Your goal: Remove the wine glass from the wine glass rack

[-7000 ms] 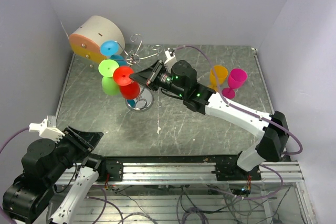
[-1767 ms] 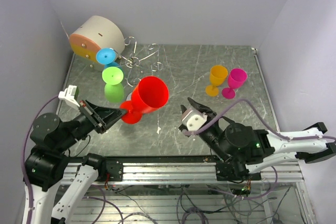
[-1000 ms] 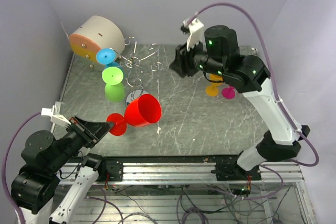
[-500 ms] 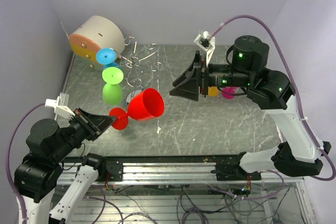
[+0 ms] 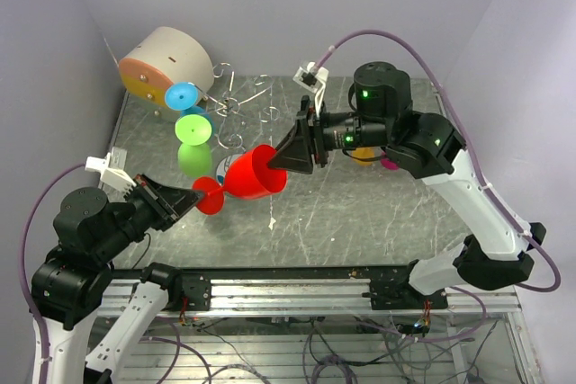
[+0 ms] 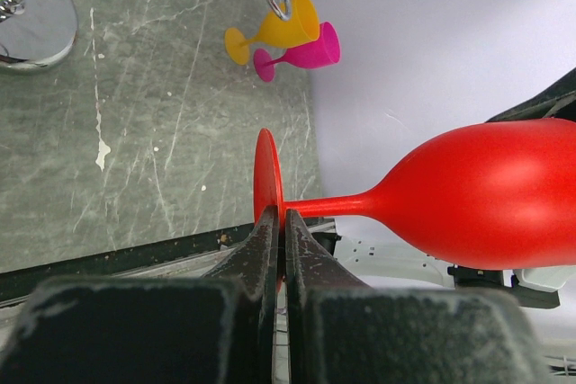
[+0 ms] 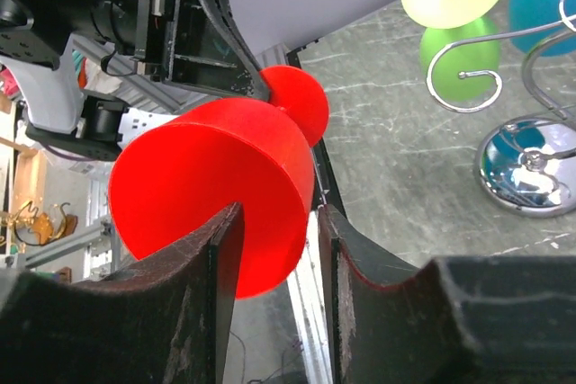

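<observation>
The red wine glass (image 5: 255,173) hangs on its side in the air above the table, off the wine glass rack (image 5: 236,107). My left gripper (image 5: 191,197) is shut on the edge of its round foot (image 6: 266,179); the stem and bowl (image 6: 477,191) point right. My right gripper (image 5: 290,157) is at the bowl's mouth. In the right wrist view its jaws (image 7: 279,231) stand apart astride the rim (image 7: 216,177), one finger inside the bowl and one outside, with a gap on the outer side. A green glass (image 5: 190,128) and a blue glass (image 5: 184,96) hang on the rack.
A beige-and-orange cylinder (image 5: 162,65) lies at the back left. The rack's shiny round base (image 7: 526,173) sits just behind the red glass. An orange glass (image 6: 279,31) and a pink glass (image 6: 306,51) stand at the back right, partly behind the right arm.
My right arm swung to the red glass's mouth, and its jaws are closing. My left gripper kept the foot and shifted the glass slightly up and right.
</observation>
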Available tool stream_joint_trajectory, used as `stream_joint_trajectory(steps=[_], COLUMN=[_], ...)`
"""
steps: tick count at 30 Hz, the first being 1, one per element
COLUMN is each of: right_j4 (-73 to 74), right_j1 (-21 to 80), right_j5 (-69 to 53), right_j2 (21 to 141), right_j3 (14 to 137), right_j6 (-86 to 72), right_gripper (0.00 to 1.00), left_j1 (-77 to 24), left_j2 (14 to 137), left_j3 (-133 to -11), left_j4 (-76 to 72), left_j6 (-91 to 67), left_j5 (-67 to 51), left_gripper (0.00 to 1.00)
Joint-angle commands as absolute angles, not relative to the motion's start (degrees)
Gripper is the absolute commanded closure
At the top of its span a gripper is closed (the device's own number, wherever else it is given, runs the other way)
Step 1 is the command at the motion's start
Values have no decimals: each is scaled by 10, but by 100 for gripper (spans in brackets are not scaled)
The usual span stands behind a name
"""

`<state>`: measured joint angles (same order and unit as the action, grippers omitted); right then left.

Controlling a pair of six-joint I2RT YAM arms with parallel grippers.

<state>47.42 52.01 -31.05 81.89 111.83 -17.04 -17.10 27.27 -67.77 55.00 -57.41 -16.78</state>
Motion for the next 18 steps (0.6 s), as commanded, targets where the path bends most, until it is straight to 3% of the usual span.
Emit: stream_joint_trajectory(steps=[1,6,12,18], right_j4=[468,479,533,578], right_j1=[544,556,554,544], right_j5=[-279,-243,-106,106], right_j2=[830,837,825,797], right_j3=[1130,1143,1217,1286], right_j6=[-171,-174,-146,-107], right_gripper=[65,100,100,100], left_j1=[-173,-173,-173,-173], left_j2=[273,275,275,265], left_j3=[-686,-691,-699,-698], left_j4=[514,521,564,583], left_j6=[-569,-566,-559,-559], left_j5=[-184,-183,-162,-150], left_gripper=[93,93,57,53])
